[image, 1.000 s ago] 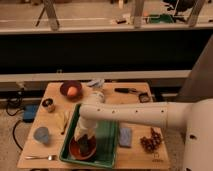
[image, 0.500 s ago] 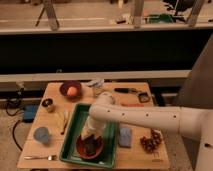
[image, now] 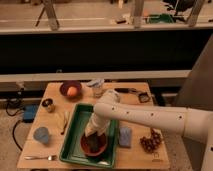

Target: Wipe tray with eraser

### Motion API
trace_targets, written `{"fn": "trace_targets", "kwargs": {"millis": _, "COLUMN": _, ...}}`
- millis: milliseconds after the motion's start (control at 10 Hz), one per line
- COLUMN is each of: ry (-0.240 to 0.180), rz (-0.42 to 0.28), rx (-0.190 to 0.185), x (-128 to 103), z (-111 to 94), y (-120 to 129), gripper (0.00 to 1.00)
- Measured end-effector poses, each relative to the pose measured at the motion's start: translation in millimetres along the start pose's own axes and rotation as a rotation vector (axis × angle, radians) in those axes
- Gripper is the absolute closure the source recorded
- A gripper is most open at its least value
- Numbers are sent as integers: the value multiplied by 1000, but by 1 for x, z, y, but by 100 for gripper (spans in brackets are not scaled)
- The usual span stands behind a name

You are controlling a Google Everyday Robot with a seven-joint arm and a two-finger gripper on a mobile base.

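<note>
The green tray (image: 75, 131) lies on the wooden table's front middle. A round orange bowl (image: 94, 145) sits inside it near the front rim. My white arm reaches in from the right and bends down into the tray. My gripper (image: 95, 134) points down at the bowl's rim and dark inside. The eraser does not show as a separate thing; the gripper's end hides whatever is under it.
A pale blue pad (image: 125, 136) and a brown cluster (image: 151, 141) lie right of the tray. A blue cup (image: 42, 135) and a fork (image: 40, 158) are to the left. At the back are a dark bowl with an orange fruit (image: 71, 90), a clear cup (image: 96, 88) and a black tool (image: 126, 91).
My gripper has moved a little to the right inside the tray, and the orange bowl has shifted right with it.
</note>
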Motion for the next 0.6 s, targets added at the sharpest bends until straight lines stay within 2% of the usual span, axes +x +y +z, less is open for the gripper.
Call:
{"fn": "trace_targets", "kwargs": {"millis": 300, "ry": 16, "rz": -33, "rx": -6, "x": 2, "z": -43, "y": -28, "gripper": 100}}
{"fn": "trace_targets", "kwargs": {"millis": 600, "ry": 45, "rz": -22, "rx": -12, "x": 17, "z": -68, "y": -32, "gripper": 100}}
